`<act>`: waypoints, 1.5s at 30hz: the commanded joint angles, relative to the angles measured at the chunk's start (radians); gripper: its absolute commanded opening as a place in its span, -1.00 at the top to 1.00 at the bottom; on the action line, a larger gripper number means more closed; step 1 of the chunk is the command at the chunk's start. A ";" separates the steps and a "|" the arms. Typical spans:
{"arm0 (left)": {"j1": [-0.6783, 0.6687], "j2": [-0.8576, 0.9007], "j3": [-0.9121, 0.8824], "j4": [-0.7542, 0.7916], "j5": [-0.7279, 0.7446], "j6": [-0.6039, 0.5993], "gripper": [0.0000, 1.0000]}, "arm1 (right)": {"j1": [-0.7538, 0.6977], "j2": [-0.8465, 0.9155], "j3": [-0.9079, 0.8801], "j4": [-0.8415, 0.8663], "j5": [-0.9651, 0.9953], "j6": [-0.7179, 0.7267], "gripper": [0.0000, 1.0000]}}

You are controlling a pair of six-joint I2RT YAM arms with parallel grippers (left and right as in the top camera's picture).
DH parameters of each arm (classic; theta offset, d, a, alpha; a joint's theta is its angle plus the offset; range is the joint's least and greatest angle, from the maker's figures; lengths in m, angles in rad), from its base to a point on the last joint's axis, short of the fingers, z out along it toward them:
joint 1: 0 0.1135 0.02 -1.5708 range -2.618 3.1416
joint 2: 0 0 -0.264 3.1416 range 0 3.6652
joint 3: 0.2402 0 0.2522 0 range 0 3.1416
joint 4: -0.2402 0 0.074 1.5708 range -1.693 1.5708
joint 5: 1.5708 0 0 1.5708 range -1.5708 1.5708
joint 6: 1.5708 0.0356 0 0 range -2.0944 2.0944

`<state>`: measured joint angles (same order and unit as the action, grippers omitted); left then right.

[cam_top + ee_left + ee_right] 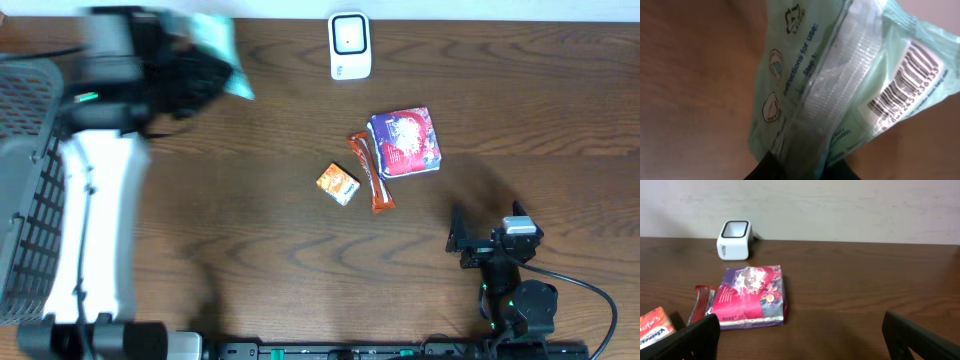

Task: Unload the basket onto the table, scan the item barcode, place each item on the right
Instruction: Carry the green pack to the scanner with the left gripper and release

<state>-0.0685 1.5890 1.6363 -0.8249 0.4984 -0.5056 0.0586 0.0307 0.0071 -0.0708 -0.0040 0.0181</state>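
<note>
the left claw [205, 68] is clamped on the lower edge of a mint-green packet [840, 90], its dark fingertips pinching the crimped seam. the packet's long axis runs straight out from the claw. its barcode [905, 85] sits at the far end, off to the claw's right, and faces the wrist camera. the scanner [349, 45] stands well off to this claw's right, at about the same reach across the table, with only bare wood between them, so nothing blocks a sideways carry. the likely catch is turning the wrist so the barcode meets the scanner's window.

the right claw [800, 335] hangs wide open and empty, nearer the robot's base. ahead of it and to its left lie a purple pouch [404, 142], a red stick pack [370, 172] and a small orange box [338, 183]. a grey basket [25, 150] sits to the left claw's left.
</note>
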 commanded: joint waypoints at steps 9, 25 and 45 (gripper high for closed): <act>-0.383 0.326 -0.016 -0.046 -0.388 0.042 0.86 | 0.006 -0.003 -0.002 -0.004 -0.002 0.011 -0.99; -0.406 0.449 0.001 -0.024 -0.387 0.150 0.09 | 0.006 -0.003 -0.002 -0.004 -0.002 0.011 -0.99; -0.126 -0.041 0.034 -0.434 -0.388 0.161 -0.96 | 0.006 -0.003 -0.002 -0.004 -0.002 0.011 -0.98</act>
<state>-0.2073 1.5471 1.6657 -1.2156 0.1204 -0.3580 0.0586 0.0307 0.0071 -0.0708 -0.0040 0.0181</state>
